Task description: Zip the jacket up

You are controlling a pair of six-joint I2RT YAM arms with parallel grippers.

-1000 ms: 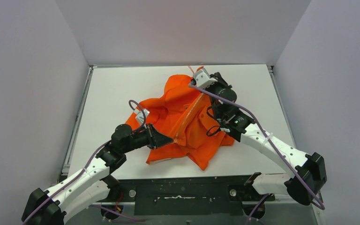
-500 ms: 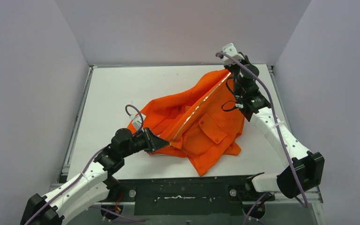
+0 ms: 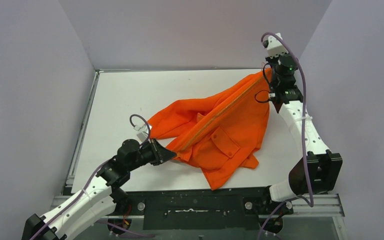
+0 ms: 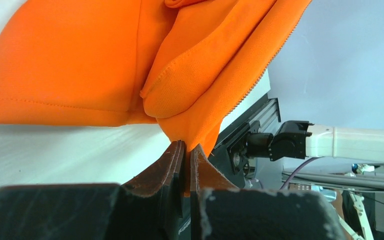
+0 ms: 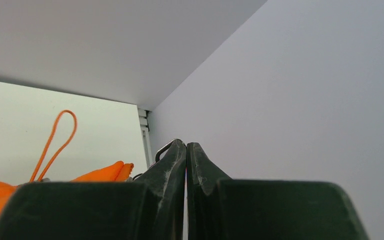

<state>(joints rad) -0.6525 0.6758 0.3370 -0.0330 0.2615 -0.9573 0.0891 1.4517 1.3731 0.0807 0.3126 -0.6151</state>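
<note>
Jacket stretched taut over worktop; my left claw clamps its near hem, my right claw is closed on its far zipper end.

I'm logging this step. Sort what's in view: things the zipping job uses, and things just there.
In the job:
jacket
zipper pull
left end effector, shut on the jacket
right end effector, shut on the zipper pull

Just there:
table
walls
</note>
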